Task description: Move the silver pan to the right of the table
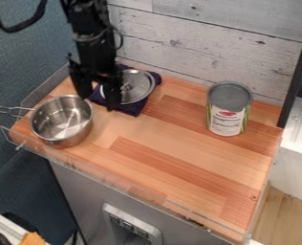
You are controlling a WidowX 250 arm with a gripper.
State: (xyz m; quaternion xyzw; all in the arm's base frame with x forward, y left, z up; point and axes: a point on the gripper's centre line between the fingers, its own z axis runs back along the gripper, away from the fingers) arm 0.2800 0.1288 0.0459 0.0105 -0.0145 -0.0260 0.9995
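One silver pan (62, 120), at the left end of the one table (173, 160), upright, its one handle (14, 112) pointing left over the edge (pan looks empty inside). One black gripper (99, 99) hangs down beside the pan's rim, on the side toward the lid; jaws wide apart, nothing between them that I can make out, contact with the rim can't be told. One metal lid (135, 86) lies on one dark purple cloth (129, 108), partly hidden by the gripper. One can (227, 111) with a label stands upright toward the right back. One plank wall (198, 36) behind the table.
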